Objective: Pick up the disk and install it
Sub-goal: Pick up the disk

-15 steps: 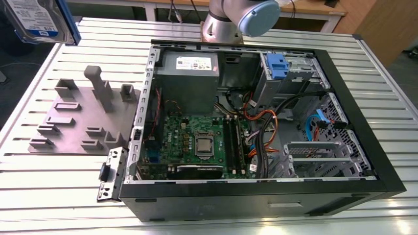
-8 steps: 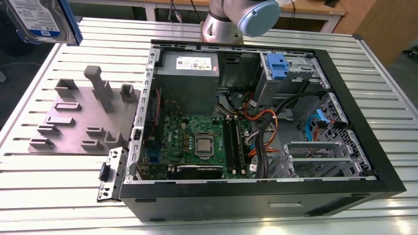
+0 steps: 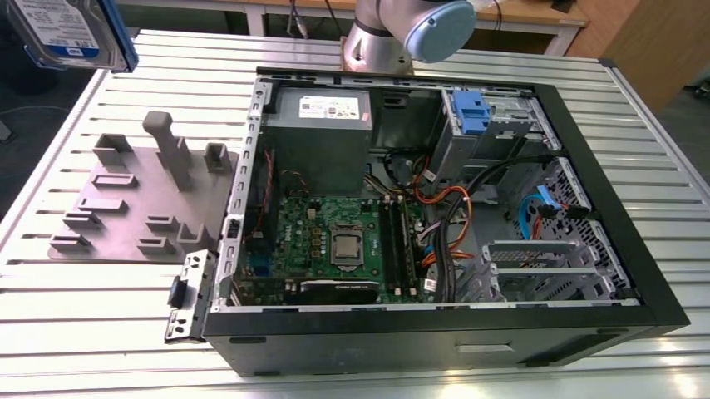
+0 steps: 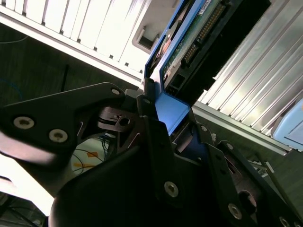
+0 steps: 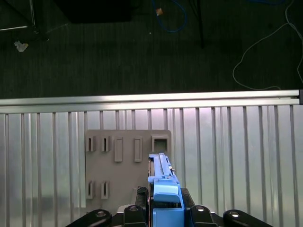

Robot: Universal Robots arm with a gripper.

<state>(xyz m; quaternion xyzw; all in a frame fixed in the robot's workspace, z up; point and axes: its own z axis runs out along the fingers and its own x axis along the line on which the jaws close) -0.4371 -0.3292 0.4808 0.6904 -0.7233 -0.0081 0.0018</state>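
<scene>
The gripper [image 5: 163, 201] was clamped on the blue-framed disk [image 5: 161, 172], carrying it edge-on over the grey fixture plate [image 5: 123, 165] beneath it, well apart from the open computer case [image 3: 444, 328]; the pick looked done, and the install, not yet begun, would call for squaring the disk to a bay.

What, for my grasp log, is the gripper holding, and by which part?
The disk, clamped by the gripper at one end, on its blue frame.
</scene>
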